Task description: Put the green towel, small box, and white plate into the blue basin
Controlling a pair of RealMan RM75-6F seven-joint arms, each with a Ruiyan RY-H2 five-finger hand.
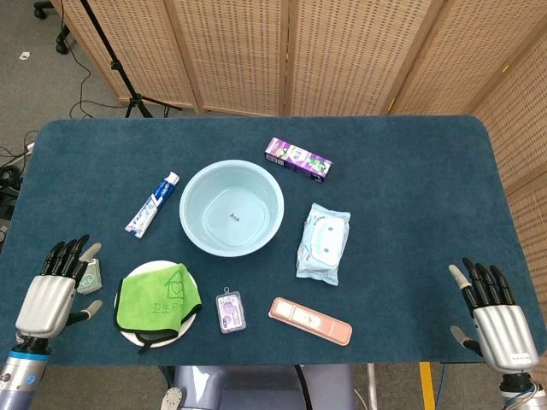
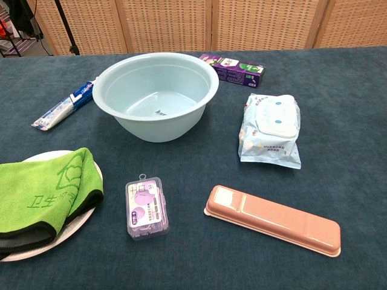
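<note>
The light blue basin [image 1: 231,207] [image 2: 155,92] stands empty at the table's middle. A folded green towel [image 1: 157,295] [image 2: 42,192] lies on the white plate [image 1: 190,278] [image 2: 81,220] at the front left. The small clear box [image 1: 230,311] [image 2: 146,207] with purple contents lies just right of the plate. My left hand [image 1: 53,293] is open at the front left edge, left of the plate, holding nothing. My right hand [image 1: 494,314] is open at the front right edge, far from all objects. Neither hand shows in the chest view.
A toothpaste tube [image 1: 153,203] [image 2: 63,106] lies left of the basin. A purple carton [image 1: 297,158] [image 2: 233,68] sits behind it. A wet-wipe pack [image 1: 322,243] [image 2: 269,129] and a long pink case [image 1: 310,320] [image 2: 273,219] lie to the right. A small grey item [image 1: 91,278] rests by my left hand.
</note>
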